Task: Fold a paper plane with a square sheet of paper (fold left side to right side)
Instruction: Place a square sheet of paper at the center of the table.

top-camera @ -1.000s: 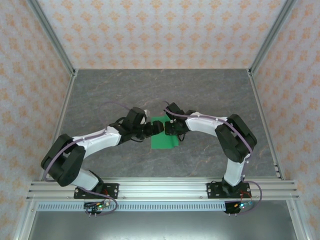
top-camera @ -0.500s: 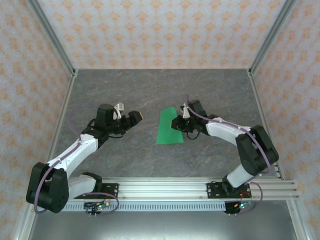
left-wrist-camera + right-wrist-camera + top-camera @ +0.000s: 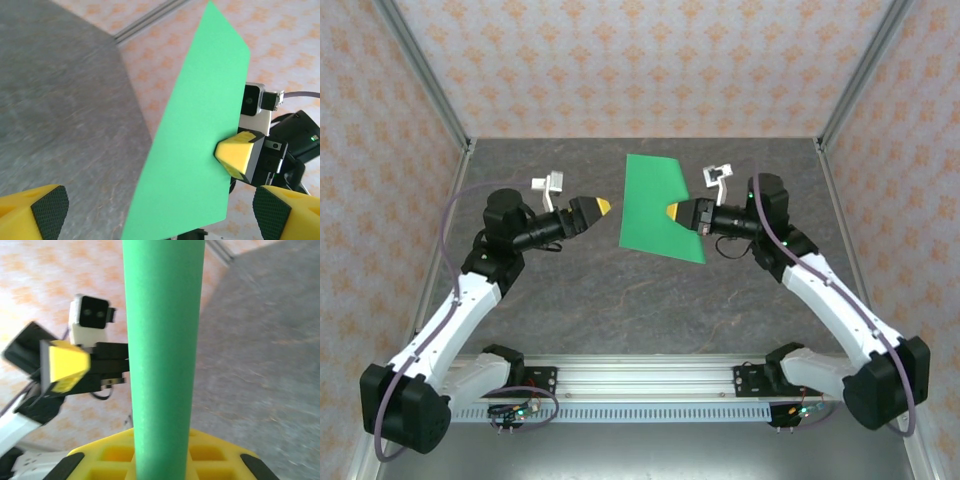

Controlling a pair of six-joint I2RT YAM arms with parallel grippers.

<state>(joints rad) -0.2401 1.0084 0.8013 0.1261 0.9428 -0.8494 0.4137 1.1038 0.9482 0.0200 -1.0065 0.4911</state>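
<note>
Now — green sheet (image 3: 655,205) plain, aloft | right claw (image 3: 672,212) pinching its edge | left claw (image 3: 601,207) spread

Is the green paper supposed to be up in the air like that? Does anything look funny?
One thing stands out: the green paper isn't lying on the table. The right pincer pinches one edge and holds it up in the air, tilted. The left pincer is open and not touching it. No tears show.
</note>
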